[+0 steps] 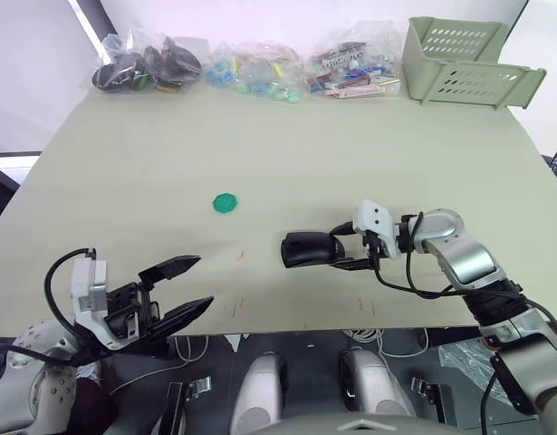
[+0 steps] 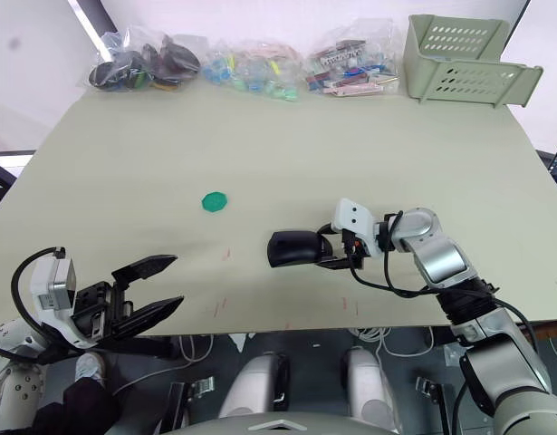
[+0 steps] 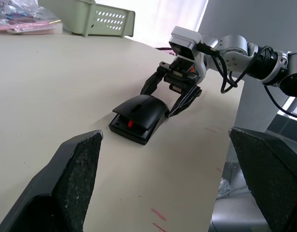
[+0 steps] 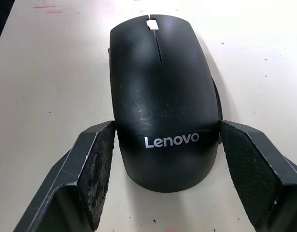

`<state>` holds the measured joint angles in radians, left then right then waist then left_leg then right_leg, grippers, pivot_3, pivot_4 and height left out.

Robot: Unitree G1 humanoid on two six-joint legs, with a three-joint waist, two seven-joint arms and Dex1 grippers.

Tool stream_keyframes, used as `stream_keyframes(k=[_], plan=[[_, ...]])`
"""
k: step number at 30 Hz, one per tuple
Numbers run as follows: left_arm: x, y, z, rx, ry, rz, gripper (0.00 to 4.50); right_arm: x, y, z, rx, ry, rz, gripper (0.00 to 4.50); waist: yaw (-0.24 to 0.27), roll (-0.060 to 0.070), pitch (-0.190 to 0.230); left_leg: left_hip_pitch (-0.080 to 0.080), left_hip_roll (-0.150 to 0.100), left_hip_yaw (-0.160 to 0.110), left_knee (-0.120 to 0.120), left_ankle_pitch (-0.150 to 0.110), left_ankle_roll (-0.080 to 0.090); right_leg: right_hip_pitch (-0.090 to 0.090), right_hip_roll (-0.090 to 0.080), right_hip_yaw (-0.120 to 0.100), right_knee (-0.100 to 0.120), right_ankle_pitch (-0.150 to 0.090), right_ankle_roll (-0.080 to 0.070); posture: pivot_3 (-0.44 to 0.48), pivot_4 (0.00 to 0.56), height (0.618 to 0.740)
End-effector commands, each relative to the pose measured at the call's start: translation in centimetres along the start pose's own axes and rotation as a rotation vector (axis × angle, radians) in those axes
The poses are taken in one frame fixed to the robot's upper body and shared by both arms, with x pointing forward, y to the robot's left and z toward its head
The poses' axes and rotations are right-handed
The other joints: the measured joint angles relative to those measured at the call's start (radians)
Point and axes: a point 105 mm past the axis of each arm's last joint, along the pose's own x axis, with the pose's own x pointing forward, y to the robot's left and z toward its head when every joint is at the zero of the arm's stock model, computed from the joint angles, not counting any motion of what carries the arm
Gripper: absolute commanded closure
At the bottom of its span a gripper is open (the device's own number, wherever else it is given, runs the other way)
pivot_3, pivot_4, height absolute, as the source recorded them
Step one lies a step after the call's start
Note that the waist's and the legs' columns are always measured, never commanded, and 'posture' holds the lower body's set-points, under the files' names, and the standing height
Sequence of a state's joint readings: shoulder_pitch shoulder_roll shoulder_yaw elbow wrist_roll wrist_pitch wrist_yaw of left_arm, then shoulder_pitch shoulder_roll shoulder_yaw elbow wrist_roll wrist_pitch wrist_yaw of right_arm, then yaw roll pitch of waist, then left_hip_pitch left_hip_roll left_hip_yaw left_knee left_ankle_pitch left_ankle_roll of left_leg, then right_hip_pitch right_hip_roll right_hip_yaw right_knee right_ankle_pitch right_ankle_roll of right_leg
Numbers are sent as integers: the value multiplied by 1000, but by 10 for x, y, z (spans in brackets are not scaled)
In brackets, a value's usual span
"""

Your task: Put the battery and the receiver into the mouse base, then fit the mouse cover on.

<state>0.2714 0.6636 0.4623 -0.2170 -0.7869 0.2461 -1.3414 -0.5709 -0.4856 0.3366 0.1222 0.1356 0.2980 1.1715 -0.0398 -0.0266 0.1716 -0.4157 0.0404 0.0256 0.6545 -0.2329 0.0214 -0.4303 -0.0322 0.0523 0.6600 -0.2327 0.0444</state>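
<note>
The mouse cover (image 4: 160,92), glossy black with a pale Lenovo mark, lies on top of the mouse base (image 3: 134,134) near the table's front middle. At the mouse's front end a red part shows in the gap under the cover. My right gripper (image 1: 341,252) holds the cover's rear end from the right, one finger pad (image 4: 97,169) against each side. My left gripper (image 1: 204,281) hovers open and empty at the front left edge of the table, well away from the mouse. The battery and the receiver are hidden.
A green round disc (image 1: 225,202) lies on the table left of the mouse. Clear bags of small parts (image 1: 251,68) line the far edge. A pale green basket (image 1: 468,62) stands at the back right corner.
</note>
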Motion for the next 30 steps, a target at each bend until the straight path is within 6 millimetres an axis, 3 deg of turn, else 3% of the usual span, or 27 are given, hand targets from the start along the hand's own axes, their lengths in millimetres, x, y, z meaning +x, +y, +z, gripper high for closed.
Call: stream_keyframes(k=[1,30], plan=[[0,-1,8,44,-3,-7,0,-2,-1,9,-38,-23,0,972,0,0,0,0,0,0,0,0,0,0,0,0,0,0,0,0,150,740],[2,-2,7,43,-8,-1,0,-5,-3,11,-65,-10,-5,972,0,0,0,0,0,0,0,0,0,0,0,0,0,0,1,0,150,740]])
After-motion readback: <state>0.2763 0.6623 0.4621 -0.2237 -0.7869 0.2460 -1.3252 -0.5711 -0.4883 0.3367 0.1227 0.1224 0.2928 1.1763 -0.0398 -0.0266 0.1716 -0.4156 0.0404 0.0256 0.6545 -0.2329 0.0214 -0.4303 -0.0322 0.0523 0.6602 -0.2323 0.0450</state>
